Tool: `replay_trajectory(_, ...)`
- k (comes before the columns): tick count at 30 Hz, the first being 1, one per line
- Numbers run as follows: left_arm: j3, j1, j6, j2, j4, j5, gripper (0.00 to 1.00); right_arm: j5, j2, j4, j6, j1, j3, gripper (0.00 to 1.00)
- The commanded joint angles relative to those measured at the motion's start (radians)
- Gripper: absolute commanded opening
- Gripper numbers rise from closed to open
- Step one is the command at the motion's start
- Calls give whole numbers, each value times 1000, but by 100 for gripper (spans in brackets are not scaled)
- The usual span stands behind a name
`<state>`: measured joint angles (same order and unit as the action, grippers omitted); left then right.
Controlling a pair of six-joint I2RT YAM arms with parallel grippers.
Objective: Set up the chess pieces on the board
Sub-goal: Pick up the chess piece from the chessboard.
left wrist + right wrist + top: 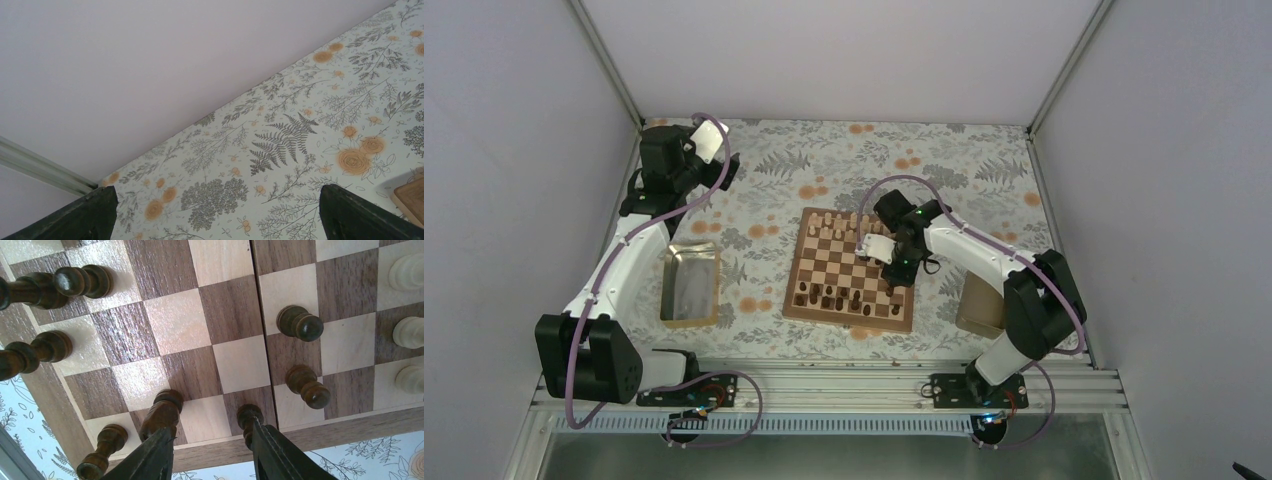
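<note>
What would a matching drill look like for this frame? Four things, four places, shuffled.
Things:
1. left gripper
2. right gripper
3. pale pieces
4. tray

Places:
A. along the far side of the board
B. over the board's right side
C. on the cloth, left of the board
D. near the table's far left corner, off the board

Pairs: 1-D, 2-B, 3-A, 4-C
</note>
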<state>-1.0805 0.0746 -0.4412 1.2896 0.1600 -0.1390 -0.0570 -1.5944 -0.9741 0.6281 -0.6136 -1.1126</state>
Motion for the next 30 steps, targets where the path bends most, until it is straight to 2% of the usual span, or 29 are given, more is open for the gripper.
replay_trajectory(1,-12,-4,-4,6,7,-20,100,-19,-2,33,17,3,27,43)
replay_trajectory(9,-12,-4,-5,6,6,-17,100,-9,42,38,6,5,-18,43)
replay_trajectory(15,-11,-4,-4,4,6,-17,100,-53,77,-30,24,3,-52,43)
replay_trajectory(30,-13,-4,-7,4,10,-21,100,-117,45,-57,66,-8,16,41)
